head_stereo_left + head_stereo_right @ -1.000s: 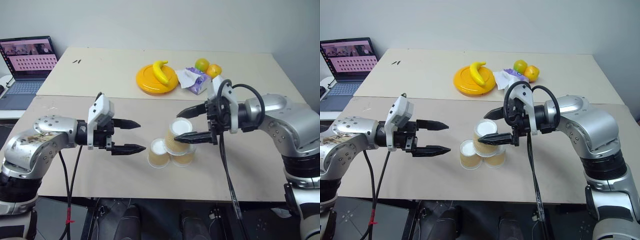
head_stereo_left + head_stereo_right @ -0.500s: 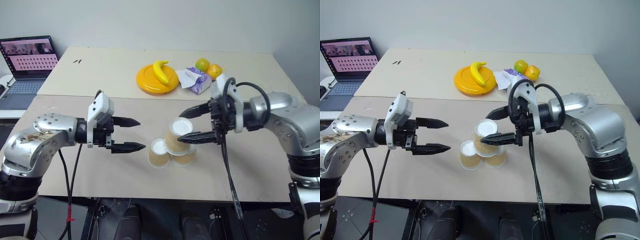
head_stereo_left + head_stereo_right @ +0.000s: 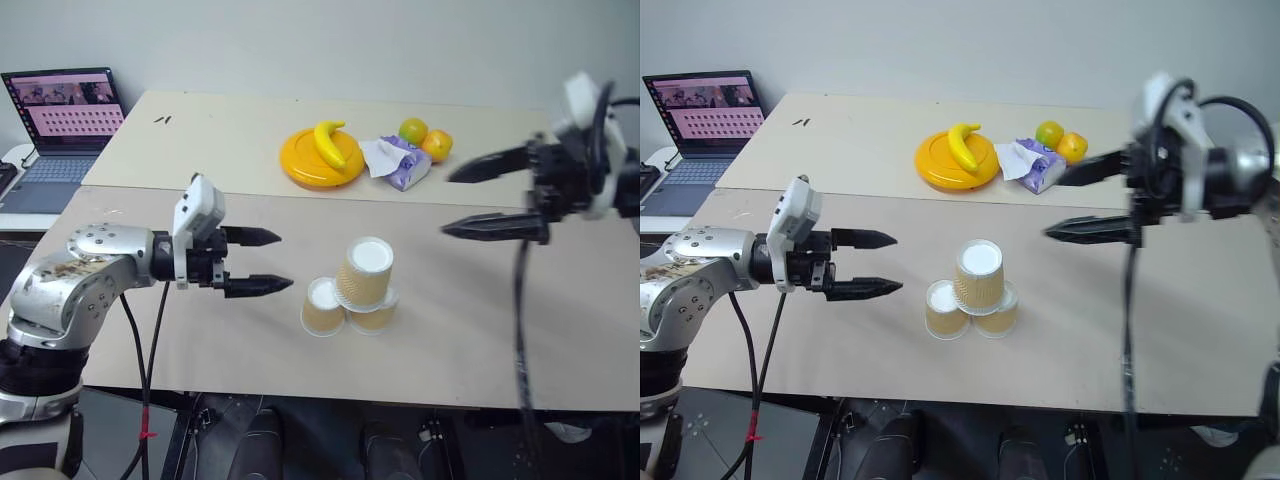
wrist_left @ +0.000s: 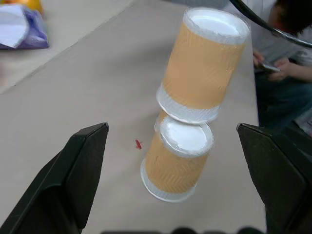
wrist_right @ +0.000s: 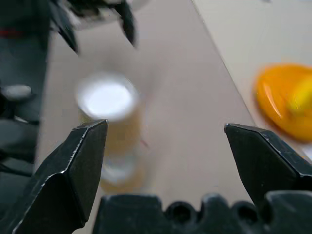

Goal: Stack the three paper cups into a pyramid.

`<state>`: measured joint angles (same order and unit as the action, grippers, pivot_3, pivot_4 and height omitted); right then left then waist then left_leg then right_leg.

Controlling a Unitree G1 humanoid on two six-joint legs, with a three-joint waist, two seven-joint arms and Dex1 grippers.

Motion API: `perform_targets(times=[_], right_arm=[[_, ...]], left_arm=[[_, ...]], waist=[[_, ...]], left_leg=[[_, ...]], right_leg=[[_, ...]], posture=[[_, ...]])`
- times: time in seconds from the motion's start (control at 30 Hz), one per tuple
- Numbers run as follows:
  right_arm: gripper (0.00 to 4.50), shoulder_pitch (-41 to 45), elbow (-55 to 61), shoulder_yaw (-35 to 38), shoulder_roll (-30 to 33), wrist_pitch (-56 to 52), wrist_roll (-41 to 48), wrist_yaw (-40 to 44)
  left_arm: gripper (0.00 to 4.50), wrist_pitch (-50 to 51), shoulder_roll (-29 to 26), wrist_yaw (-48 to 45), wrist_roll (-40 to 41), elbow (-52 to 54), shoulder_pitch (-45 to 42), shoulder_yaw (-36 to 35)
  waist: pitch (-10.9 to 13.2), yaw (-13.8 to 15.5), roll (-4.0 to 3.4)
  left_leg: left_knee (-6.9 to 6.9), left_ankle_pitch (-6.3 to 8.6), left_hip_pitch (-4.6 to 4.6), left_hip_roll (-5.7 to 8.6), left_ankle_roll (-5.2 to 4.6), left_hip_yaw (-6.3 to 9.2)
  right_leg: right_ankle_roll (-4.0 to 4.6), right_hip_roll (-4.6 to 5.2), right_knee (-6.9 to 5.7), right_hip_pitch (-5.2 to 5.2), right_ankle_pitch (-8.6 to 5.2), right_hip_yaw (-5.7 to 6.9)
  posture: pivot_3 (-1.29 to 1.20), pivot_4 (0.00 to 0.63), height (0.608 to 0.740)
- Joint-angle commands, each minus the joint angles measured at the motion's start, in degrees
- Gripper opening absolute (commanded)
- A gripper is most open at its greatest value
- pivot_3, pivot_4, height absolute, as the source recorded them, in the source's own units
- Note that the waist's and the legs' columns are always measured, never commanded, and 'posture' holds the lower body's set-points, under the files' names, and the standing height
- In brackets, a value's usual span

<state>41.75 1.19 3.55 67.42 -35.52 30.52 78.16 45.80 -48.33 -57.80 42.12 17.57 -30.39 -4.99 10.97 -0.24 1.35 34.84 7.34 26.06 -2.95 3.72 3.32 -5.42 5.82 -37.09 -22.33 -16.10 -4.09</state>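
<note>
Three paper cups, tan-sided with white ends, stand upside down as a pyramid near the table's front middle. The top cup (image 3: 367,270) rests on the left cup (image 3: 322,306) and the right cup (image 3: 378,315). My left gripper (image 3: 282,260) hovers open just left of the stack, pointing at it; its wrist view looks at the top cup (image 4: 202,63) above a lower cup (image 4: 178,156). My right gripper (image 3: 447,205) hangs open, well to the right of the stack and above it, holding nothing. The top cup (image 5: 109,112) shows blurred in the right wrist view.
A yellow plate (image 3: 300,165) with a banana (image 3: 328,140), a purple tissue pack (image 3: 398,165) and two round fruits (image 3: 425,138) sit on the far table. An open laptop (image 3: 65,115) is at far left. A person (image 4: 282,44) sits off to the right.
My right gripper has pulled away from the top cup, swinging right and upward. The cup stays on the two below. My left gripper has hardly moved; the view has shifted slightly.
</note>
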Motion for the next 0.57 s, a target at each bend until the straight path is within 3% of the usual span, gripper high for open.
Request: perform_targets(times=[0.03,0.23,0.57], right_arm=[[4.46,-7.9,-1.8,8.6,1.8,6.3,-1.5,0.8],[4.46,-17.2,0.4,14.0,-1.6,7.3,-1.1,-3.1],[4.46,-17.9,1.1,13.9,-5.4,8.1,-1.4,-7.8]], left_arm=[[4.50,-1.3,0.2,4.3,-1.1,2.2,1.9,-4.0],[4.50,-3.5,1.9,6.7,-2.0,5.2,8.0,-4.8],[4.50,-7.2,3.9,8.7,-5.3,6.9,10.3,-2.6]], waist=[[0.0,-0.5,-0.04],[0.0,-2.2,-0.11],[0.0,-2.0,-0.11]], left_leg=[[-0.03,-0.01,-0.01,0.00,0.00,0.00],[-0.08,0.01,-0.17,0.00,-0.04,-0.04],[-0.01,-0.01,-0.23,0.01,0.00,-0.04]], right_leg=[[0.01,0.00,-0.02,0.00,0.00,0.00],[0.02,0.00,-0.12,0.05,0.01,-0.10],[-0.01,-0.01,-0.10,0.15,0.02,-0.11]], posture=[[0.00,0.150,0.732],[0.00,0.150,0.732],[0.00,0.150,0.732]])
